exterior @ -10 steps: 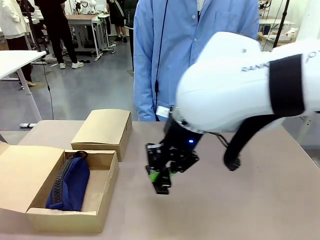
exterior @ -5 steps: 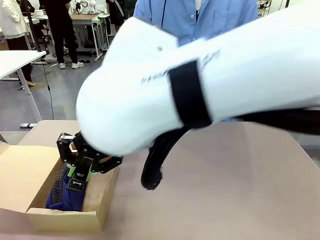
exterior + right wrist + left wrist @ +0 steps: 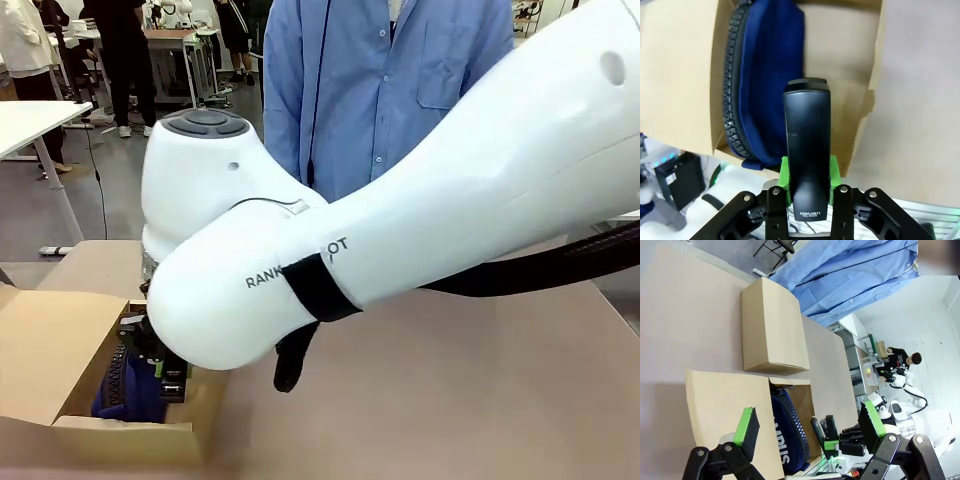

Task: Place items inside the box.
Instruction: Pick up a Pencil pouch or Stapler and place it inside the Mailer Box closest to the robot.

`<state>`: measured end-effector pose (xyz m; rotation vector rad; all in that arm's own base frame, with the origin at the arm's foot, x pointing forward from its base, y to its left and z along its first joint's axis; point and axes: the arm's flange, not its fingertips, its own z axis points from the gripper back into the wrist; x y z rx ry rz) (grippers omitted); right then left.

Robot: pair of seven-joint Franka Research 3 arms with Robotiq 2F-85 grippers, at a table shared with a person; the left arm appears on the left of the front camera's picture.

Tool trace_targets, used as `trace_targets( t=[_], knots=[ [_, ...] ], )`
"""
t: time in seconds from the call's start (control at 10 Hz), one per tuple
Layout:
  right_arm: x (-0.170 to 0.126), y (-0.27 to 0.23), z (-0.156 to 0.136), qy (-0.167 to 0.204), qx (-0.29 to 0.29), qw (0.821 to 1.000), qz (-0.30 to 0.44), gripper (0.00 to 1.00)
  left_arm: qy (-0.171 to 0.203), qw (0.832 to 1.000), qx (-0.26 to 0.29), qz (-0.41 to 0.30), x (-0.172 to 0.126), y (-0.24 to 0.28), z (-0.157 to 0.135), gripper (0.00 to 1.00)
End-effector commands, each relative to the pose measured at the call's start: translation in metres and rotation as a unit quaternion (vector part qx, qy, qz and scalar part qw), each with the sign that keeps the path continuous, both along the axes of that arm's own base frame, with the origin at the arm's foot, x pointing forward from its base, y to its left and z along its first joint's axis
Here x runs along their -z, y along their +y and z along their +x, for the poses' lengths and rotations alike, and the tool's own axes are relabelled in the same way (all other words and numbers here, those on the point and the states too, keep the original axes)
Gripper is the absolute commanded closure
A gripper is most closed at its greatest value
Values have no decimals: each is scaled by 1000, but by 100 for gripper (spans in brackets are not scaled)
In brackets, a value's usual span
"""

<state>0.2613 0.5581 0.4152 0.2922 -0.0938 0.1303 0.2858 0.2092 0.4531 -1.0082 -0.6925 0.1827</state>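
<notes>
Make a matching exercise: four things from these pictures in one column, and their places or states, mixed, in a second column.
1. navy pouch
2. black stapler
3. closed cardboard box
4. left gripper

A. open, holding nothing
B. inside the open box
C. on the table, next to the open box
D. clamped in the right gripper

Pairs: 1-B, 2-D, 3-C, 4-A

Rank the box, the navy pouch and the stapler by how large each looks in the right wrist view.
1. box, largest
2. navy pouch
3. stapler, smallest, though it is nearest the camera, which makes it look bigger than it is
</notes>
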Motion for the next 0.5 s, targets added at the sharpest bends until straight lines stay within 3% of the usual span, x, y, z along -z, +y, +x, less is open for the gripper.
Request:
trace_targets(
  t=[0.0,0.4],
  knots=[
    [-8,18,2,3,18,1000,-2,67,-16,1000,1,-5,1,-1,0,0],
    [-7,18,6,2,25,1000,5,67,-16,1000,1,-5,1,-1,0,0]
  ],
)
